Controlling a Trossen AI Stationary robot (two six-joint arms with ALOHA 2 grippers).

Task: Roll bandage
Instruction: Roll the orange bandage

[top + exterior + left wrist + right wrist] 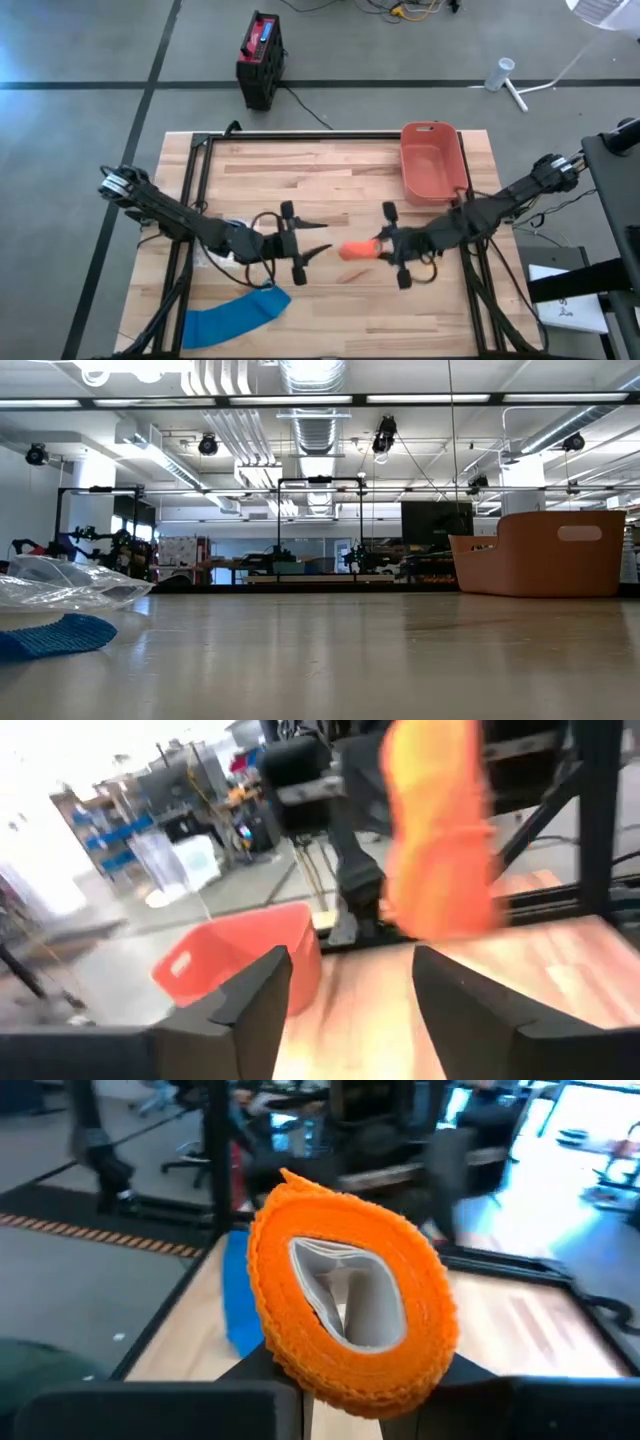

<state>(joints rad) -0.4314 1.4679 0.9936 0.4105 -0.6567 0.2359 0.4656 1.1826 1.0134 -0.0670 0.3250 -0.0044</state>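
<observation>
**Orange roll pinched, left fingers spread opposite**

Right gripper (385, 248) pinches the orange bandage roll (357, 250) above the middle of the wooden table (330, 170), squeezing it into an oval; the right wrist view shows its crinkled, woven layers wound around a pale cardboard core (345, 1295). Facing it, the left gripper (318, 250) hangs just beside the roll with its fingers (250, 1005) spread and nothing between them.

By the look of it, the rolling is largely done on this piece: no loose tail shows in any view, though the far side of the roll is hidden. The next move probably calls for the left gripper to close in on the roll's free side, either to take it over or to tighten the last wrap, without crushing the soft core further.

A blue bandage (235, 318) lies flat as a ribbed strip near the table's left front edge, beside crumpled clear plastic (70, 582). An empty, smooth-walled salmon bin (432, 160) sits at the far right.
</observation>
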